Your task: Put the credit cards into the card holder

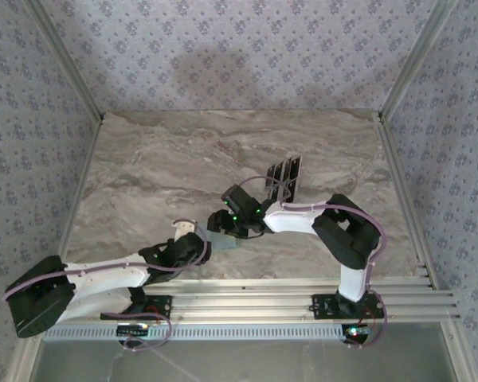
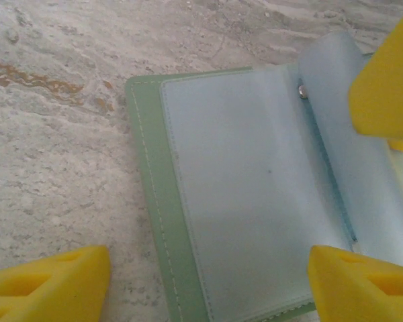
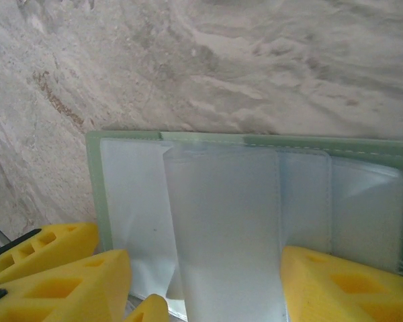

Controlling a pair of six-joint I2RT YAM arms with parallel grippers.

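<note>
Left arm (image 1: 88, 278) reaches in low from the near-left corner of the bench (image 1: 159, 151). The left jaws are wide open with nothing in them. In the left wrist view I see one yellow finger (image 2: 47, 285) over bare marble, the other over the near edge of the card holder (image 2: 255, 201).

The card holder (image 1: 222, 243) lies near the middle of the bench's near edge, between the two wrists. It is opened flat with the green cover down and the clear sleeves facing up. There is a small snap stud (image 2: 301, 90) by the fold.

The right jaws are also spread apart, directly over the holder. In the right wrist view the fingers (image 3: 60, 282) sit on either side of one clear sleeve leaf (image 3: 221, 221) that stands up off the page. I can't tell whether either finger touches it; it is not pinched.

The credit cards (image 1: 285, 177) are a dark overlapping row on the bench, further back and to the right, well apart from the holder. Right arm (image 1: 350, 235) reaches in from the near right to the holder.
</note>
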